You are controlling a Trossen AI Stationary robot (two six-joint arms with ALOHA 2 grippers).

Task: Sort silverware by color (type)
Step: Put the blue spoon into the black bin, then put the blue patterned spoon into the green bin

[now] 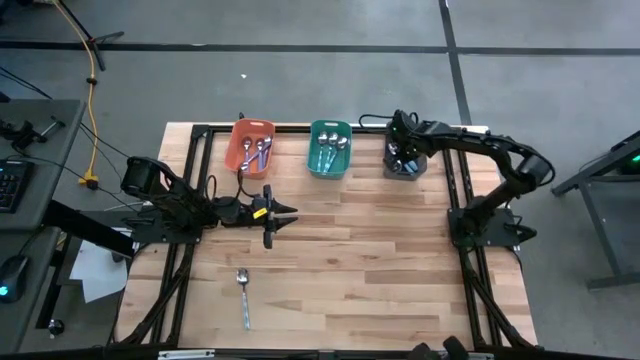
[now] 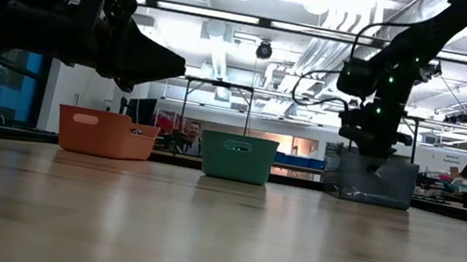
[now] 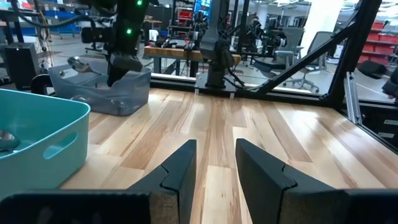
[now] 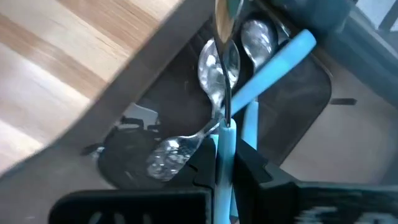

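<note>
My right gripper (image 4: 227, 163) hangs over the dark grey bin (image 1: 405, 162) at the table's far right and is shut on a light-blue-handled spoon (image 4: 225, 134). Other blue-handled spoons (image 4: 273, 59) lie in that bin. The orange bin (image 1: 252, 146) and the teal bin (image 1: 329, 148) each hold a few spoons. One pale-handled spoon (image 1: 244, 295) lies flat on the near left of the table, its bowl toward the far edge. My left gripper (image 1: 280, 213) is open above bare wood left of centre, pointing right. My right gripper pinches the spoon's light blue handle (image 4: 225, 146) between its two fingers, coming from above and pointing down into the grey bin. The spoon runs along the fingers, with its metal bowl (image 4: 225, 15) ahead of them. Whether the bowl touches the bin I cannot tell.
The three bins stand in a row along the far edge. Black frame rails (image 1: 190, 190) run down the table's left and right sides. Bare wood (image 1: 370, 260) lies across the middle and near right. People and desks show in the room beyond.
</note>
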